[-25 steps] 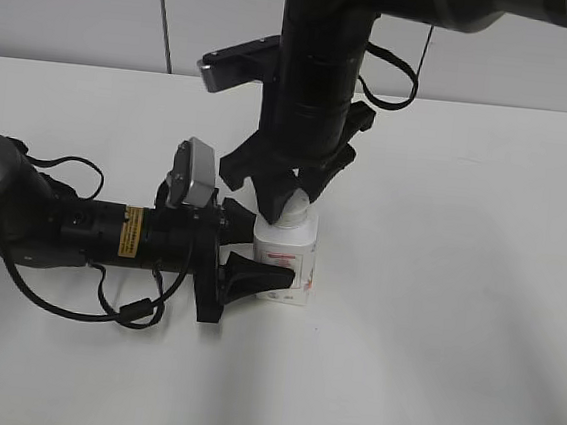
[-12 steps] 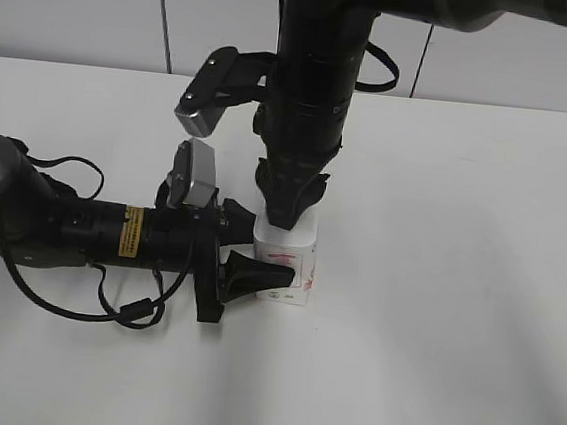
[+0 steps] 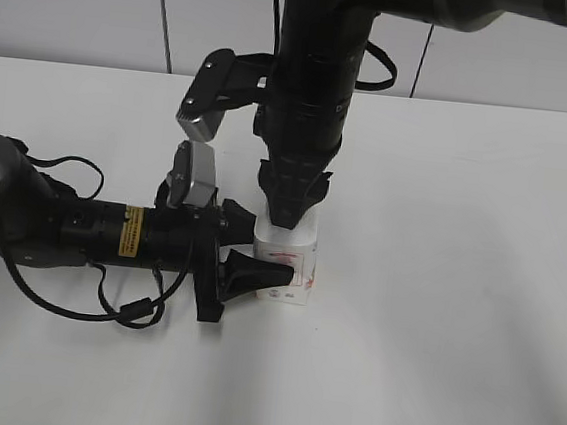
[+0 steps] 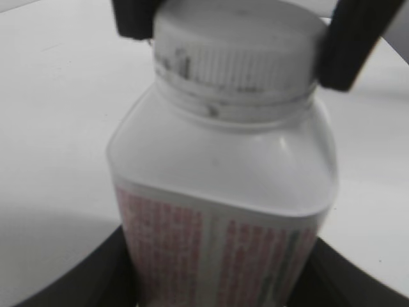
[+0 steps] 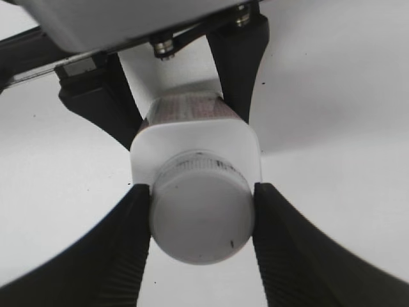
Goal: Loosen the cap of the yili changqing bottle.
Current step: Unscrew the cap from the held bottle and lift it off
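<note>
I use the bottle [image 3: 287, 263] as my reference point; it stands upright on the white table [image 3: 457, 290]. The left gripper [image 3: 245, 249] reaches in from the bottle's left and is clamped on the lower body, one finger on each side of the label. The right gripper [image 5: 201, 224] comes straight down from above the bottle, and its two fingers [image 5: 124, 230] press against opposite sides of the cap [image 5: 201, 220], so it is clamped on the cap.

Handling assessment: I judge the bottle light, with thin plastic walls that may flex under a hard squeeze. Its squarish body gives the left gripper flat faces to resist rotation. The smooth label is probably slippery. The cap [image 4: 236, 48] looks rigid, and fine ribs run around its skirt; this ribbed band is the correct place to grip for torque. The main risk I see is the fingers slipping on the cap, or the body turning within the lower grip.
</note>
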